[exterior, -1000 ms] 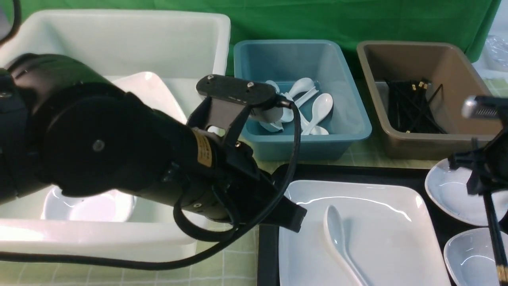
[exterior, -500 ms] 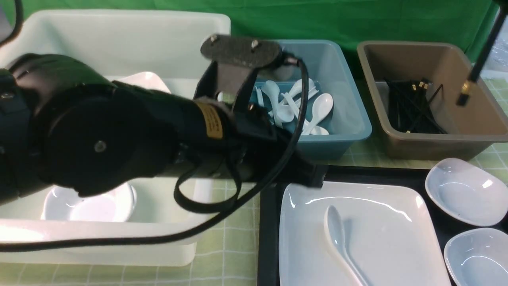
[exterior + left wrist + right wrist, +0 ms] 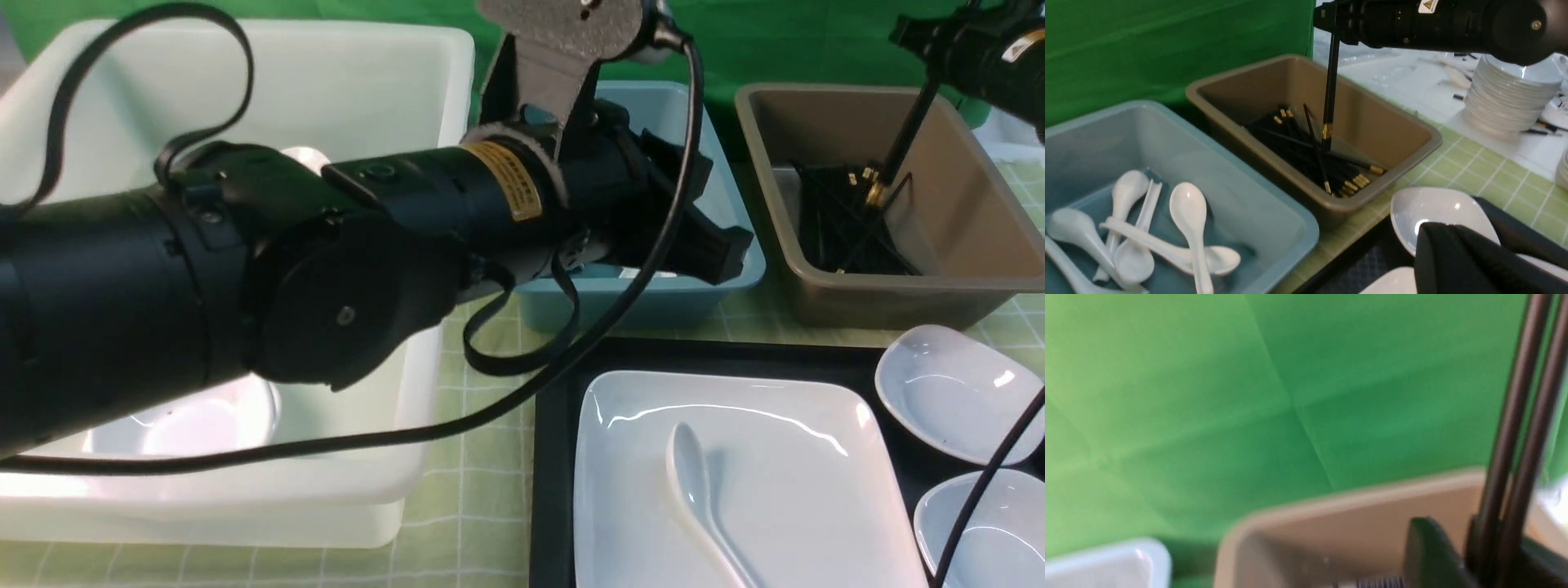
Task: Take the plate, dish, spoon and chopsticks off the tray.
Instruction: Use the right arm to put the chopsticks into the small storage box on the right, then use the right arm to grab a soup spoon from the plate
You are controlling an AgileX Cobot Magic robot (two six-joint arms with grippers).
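Observation:
The chopsticks hang almost upright from my right gripper over the brown tub, their gold ends touching the pile of black sticks inside. In the blurred right wrist view the chopsticks stand between the fingers with a gap beside one finger; the jaws are open. The plate lies on the black tray with the spoon on it. Two dishes sit at the tray's right. My left gripper is shut and empty, in front of the blue tub.
The blue tub holds several white spoons. A large white tub at the left holds white dishes and a plate. My left arm stretches across the middle of the front view. A stack of plates stands on a white surface beyond the brown tub.
My right arm lifted the chopsticks off the tray and carried them over the brown tub, lowering their gold ends onto the pile. My left arm rose from the plate's edge towards the blue tub.

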